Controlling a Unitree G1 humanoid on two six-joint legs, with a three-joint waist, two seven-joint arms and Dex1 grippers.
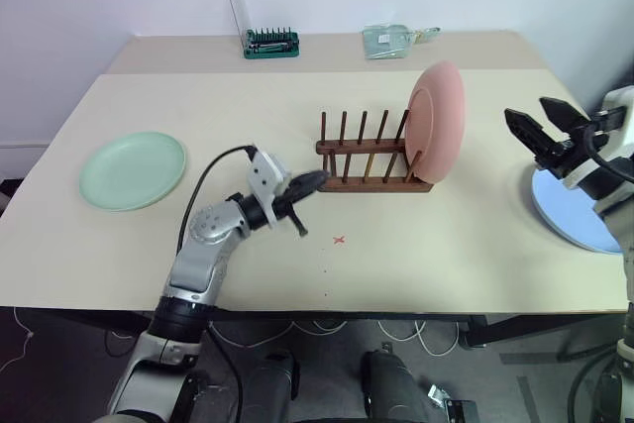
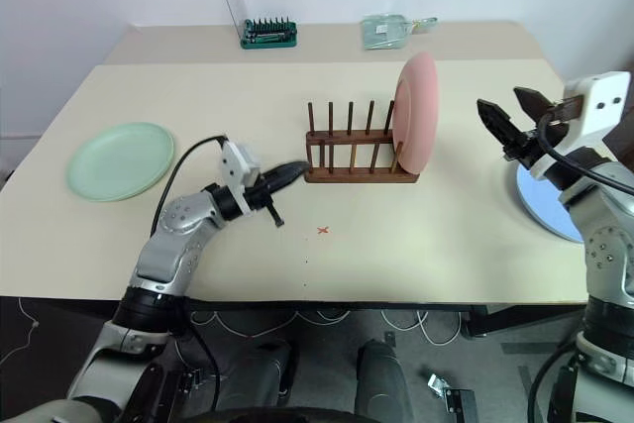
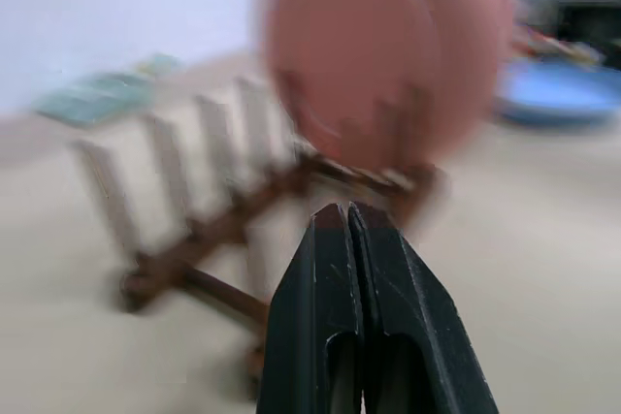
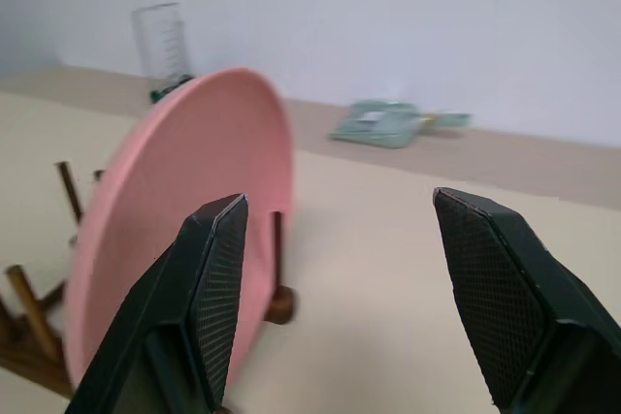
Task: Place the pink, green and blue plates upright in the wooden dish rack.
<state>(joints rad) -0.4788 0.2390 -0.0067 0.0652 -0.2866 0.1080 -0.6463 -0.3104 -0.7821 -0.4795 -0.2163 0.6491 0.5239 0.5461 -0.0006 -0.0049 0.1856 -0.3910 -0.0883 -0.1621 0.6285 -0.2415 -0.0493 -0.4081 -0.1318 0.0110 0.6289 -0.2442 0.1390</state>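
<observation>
While the pink plate (image 1: 437, 121) stands upright at the right end of the rack (image 1: 371, 158) mid-frame, we see our right gripper (image 1: 540, 127) open and empty right of it, our left gripper (image 1: 309, 183) seemingly pinched shut, the green plate (image 1: 133, 169) far left, the blue plate (image 1: 575, 213) far right.

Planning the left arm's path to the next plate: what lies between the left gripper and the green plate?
Nothing: bare tabletop separates the left gripper from the green plate, as the left eye view shows.
</observation>
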